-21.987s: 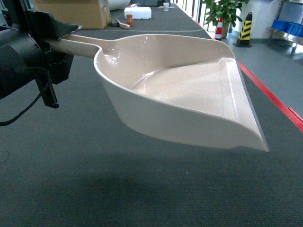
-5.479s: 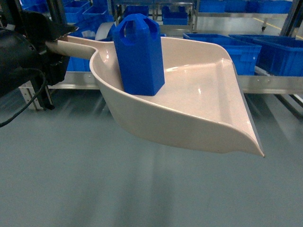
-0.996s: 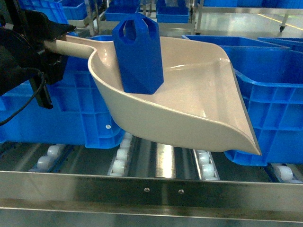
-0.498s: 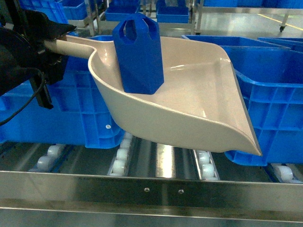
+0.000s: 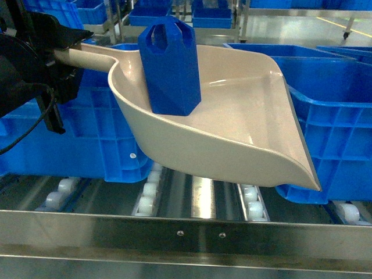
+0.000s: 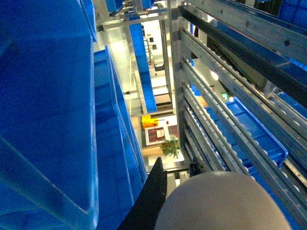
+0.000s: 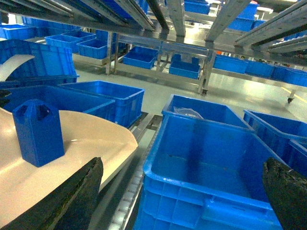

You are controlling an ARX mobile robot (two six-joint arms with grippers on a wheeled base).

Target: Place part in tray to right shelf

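My left gripper (image 5: pixel 58 55) clamps the tray (image 5: pixel 244 133) handle | part (image 5: pixel 170 67) upright near tray's back wall | tray lip overhangs right shelf (image 5: pixel 192 232) rollers, blue bins (image 5: pixel 331 128) flanking | right wrist view: my right gripper (image 7: pixel 182 191) spread wide, over open bin.

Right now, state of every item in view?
part: upright in the tray, ungripped
tray: held by its handle, above the right shelf
left hand: shut on the tray handle
right hand: open, empty
right shelf: blue bins on its rollers
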